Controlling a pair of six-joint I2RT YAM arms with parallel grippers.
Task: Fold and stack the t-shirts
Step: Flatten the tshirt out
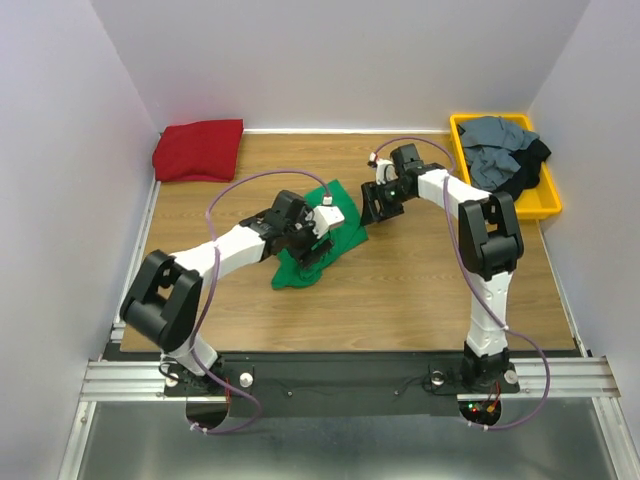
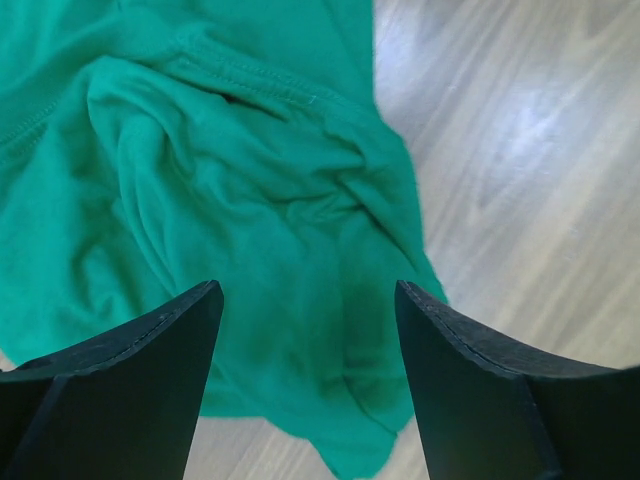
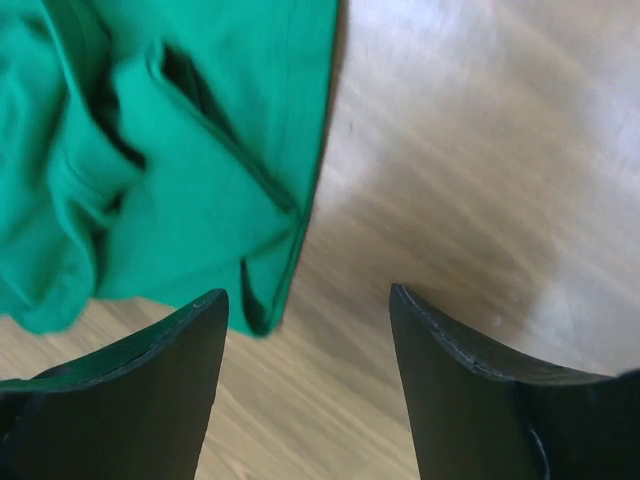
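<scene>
The bright green t-shirt (image 1: 340, 240) lies crumpled on the wooden table near the middle. My left gripper (image 1: 312, 243) hovers over its near part, open and empty; the left wrist view shows the wrinkled green cloth (image 2: 250, 220) between and beyond my fingers. My right gripper (image 1: 378, 205) is open and empty just right of the shirt's far edge; the right wrist view shows a green hem corner (image 3: 200, 200) at the left and bare wood between my fingers. A folded dark red t-shirt (image 1: 198, 150) lies at the far left corner. Slate grey (image 1: 492, 140) and black (image 1: 530, 165) shirts are heaped in the tray.
The yellow plastic tray (image 1: 552, 203) stands at the far right by the right wall. White walls close in the table on three sides. Bare wood (image 1: 400, 290) lies in front of the green shirt.
</scene>
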